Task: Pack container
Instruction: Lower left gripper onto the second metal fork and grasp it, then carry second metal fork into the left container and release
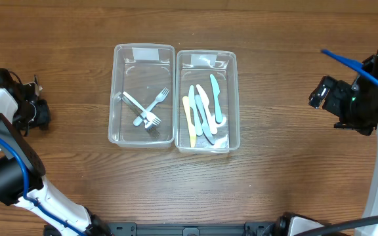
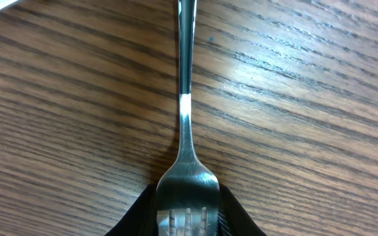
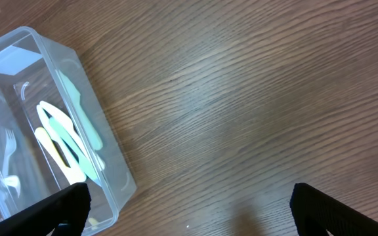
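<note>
At the table's (image 1: pixel 274 39) left edge, the L gripper (image 1: pixel 39 111) sits well apart from the tubs. The overhead view doesn't show what it has. The L wrist view does: a metal fork (image 2: pixel 185 131) lying flat on the wood, handle running away from the cam. Its head is wedged btwn the two black fingers (image 2: pixel 136 219), which press on both sides, so the jaws are pinching the fork just behind the tines. Otherwise that view has only wood grain and a white sliver at its top-left corner; can't tell what that is.

Near the table's right edge, the R gripper (image 1: pixel 319 92) is over bare wood. The R wrist view shows its jaws spread wide, w/ the fingers (image 3: pixel 58 210) at the frame's two bottom corners.

Mid-table, two clear plastic tubs stand just beside each other.
- Left tub (image 1: pixel 115 98): a few forks (image 1: pixel 148 113), mostly white and blue plastic, crossed in a loose pile.
- Right tub (image 1: pixel 235 98): pastel plastic knives (image 1: pixel 205 108) in blue, white and yellow, lying roughly parallel, lengthwise.

The R wrist view gets the right tub's corner close up, w/ the knives seen through its wall. Only the overhead view gives both tubs whole.
</note>
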You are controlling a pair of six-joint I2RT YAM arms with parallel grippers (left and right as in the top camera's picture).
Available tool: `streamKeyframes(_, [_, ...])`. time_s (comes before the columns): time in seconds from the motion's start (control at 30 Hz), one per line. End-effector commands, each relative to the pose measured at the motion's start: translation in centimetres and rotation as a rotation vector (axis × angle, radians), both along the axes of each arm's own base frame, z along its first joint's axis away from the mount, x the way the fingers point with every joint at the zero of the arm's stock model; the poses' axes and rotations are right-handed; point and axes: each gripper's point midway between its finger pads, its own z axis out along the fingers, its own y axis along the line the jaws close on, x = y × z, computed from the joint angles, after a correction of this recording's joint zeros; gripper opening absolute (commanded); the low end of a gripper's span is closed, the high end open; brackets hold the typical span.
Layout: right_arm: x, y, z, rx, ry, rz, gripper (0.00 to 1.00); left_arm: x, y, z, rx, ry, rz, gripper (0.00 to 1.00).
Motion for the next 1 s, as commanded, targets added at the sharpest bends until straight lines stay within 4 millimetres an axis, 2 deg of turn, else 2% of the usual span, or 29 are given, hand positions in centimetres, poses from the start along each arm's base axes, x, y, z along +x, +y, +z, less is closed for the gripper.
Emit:
streamKeyframes(0.0, [-0.1, 0.0, 0.4, -0.013, -0.014, -0.001, 1.0, -0.8, -0.5, -1.3, -0.053, 0.064, 0.077, 0.04])
streamKeyframes(0.1, [-0.1, 0.0, 0.4, -0.013, -0.014, 0.0, 1.0, 0.9, -1.3, 1.8, -0.064, 0.022, 0.063, 0.04])
streamKeyframes(0.2, [-0.1, 0.0, 0.4, -0.012, -0.014, -0.001, 1.0, 3.1, -2.6, 6.9, -0.025, -0.065, 0.008, 0.04])
streamKeyframes(0.3, [-0.1, 0.0, 0.4, -0.011, -0.014, 0.0, 1.0, 5.1, -5.4, 13.0, 0.027, -0.184, -0.07, 0.04])
streamKeyframes(0.37, [-0.1, 0.1, 0.4, -0.005, -0.016, 0.002, 1.0, 6.0, -8.5, 17.4, 0.054, -0.271, -0.144, 0.04])
streamKeyframes(0.4, [-0.1, 0.1, 0.4, -0.005, -0.016, 0.003, 1.0, 6.3, -11.2, 20.0, 0.065, -0.322, -0.209, 0.04])
streamKeyframes(0.5, [-0.1, 0.1, 0.4, -0.005, -0.016, 0.003, 1.0, 6.1, -16.5, 23.4, 0.09, -0.374, -0.34, 0.04])
streamKeyframes(0.6, [-0.1, 0.1, 0.4, -0.003, -0.015, 0.003, 1.0, 5.4, -22.1, 24.2, 0.088, -0.376, -0.514, 0.04])
streamKeyframes(0.63, [-0.1, 0.2, 0.4, 0.0, -0.016, 0.004, 1.0, 5.1, -24.3, 24.0, 0.077, -0.367, -0.577, 0.04])
streamKeyframes(0.73, [-0.1, 0.3, 0.4, 0.002, -0.016, 0.005, 1.0, 4.4, -28.7, 22.7, 0.056, -0.333, -0.691, 0.04])
streamKeyframes(0.83, [-0.2, 0.3, 0.4, 0.003, -0.014, 0.005, 1.0, 4.3, -31.5, 20.5, 0.049, -0.273, -0.763, 0.04])
streamKeyframes(0.97, [-0.2, 0.3, 0.4, 0.003, -0.014, 0.005, 1.0, 4.6, -32.6, 16.4, 0.03, -0.168, -0.789, 0.04])
